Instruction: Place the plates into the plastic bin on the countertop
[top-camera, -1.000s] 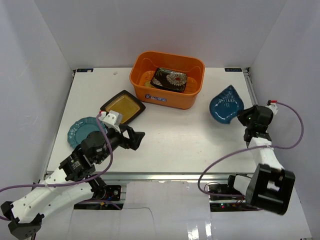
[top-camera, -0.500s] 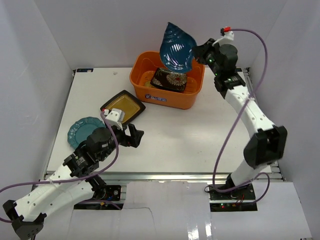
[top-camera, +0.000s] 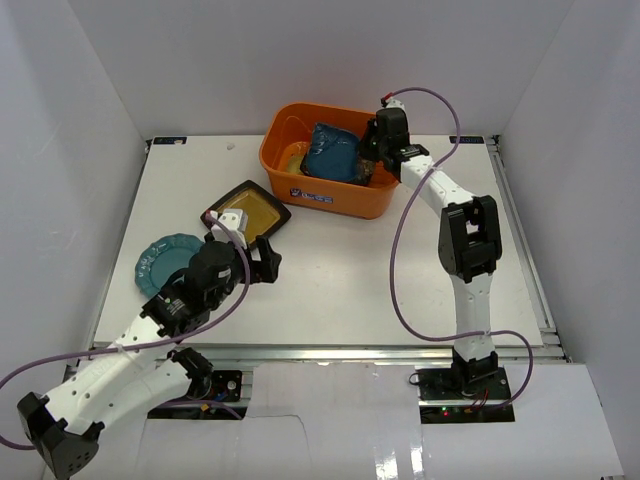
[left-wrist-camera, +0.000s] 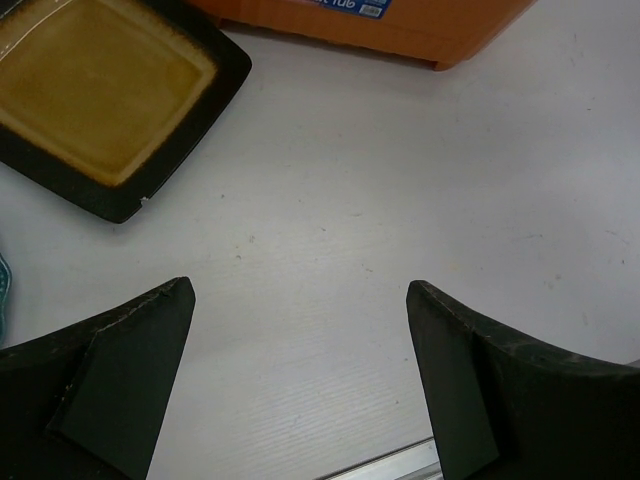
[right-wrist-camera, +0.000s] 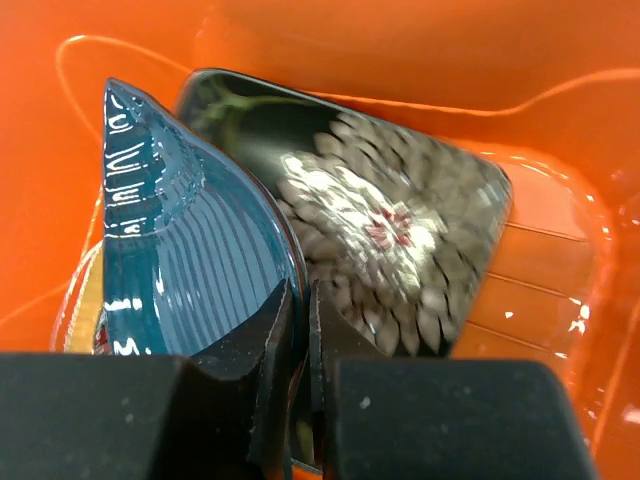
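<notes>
The orange plastic bin (top-camera: 385, 195) stands at the back middle of the white countertop (top-camera: 400, 270). My right gripper (top-camera: 368, 160) is inside the bin, shut on the rim of the dark blue plate (top-camera: 332, 152), which it holds tilted over the black floral square plate (right-wrist-camera: 400, 240). In the right wrist view the right gripper (right-wrist-camera: 303, 300) pinches the blue plate (right-wrist-camera: 190, 280). My left gripper (top-camera: 272, 258) is open and empty just in front of the black-rimmed amber square plate (top-camera: 246, 213); that plate also shows in the left wrist view (left-wrist-camera: 100, 95). The teal scalloped round plate (top-camera: 160, 262) lies at the left.
A yellow plate (top-camera: 293, 156) shows at the bin's left inside. White walls close in the countertop on three sides. A metal rail (top-camera: 330, 352) runs along the front edge. The bin's front wall (left-wrist-camera: 420, 35) shows in the left wrist view, beyond the open left gripper (left-wrist-camera: 300, 300).
My right arm swung from the right side, lifted the dark blue plate high and has brought it down into the bin. My left gripper crept a little toward the amber plate.
</notes>
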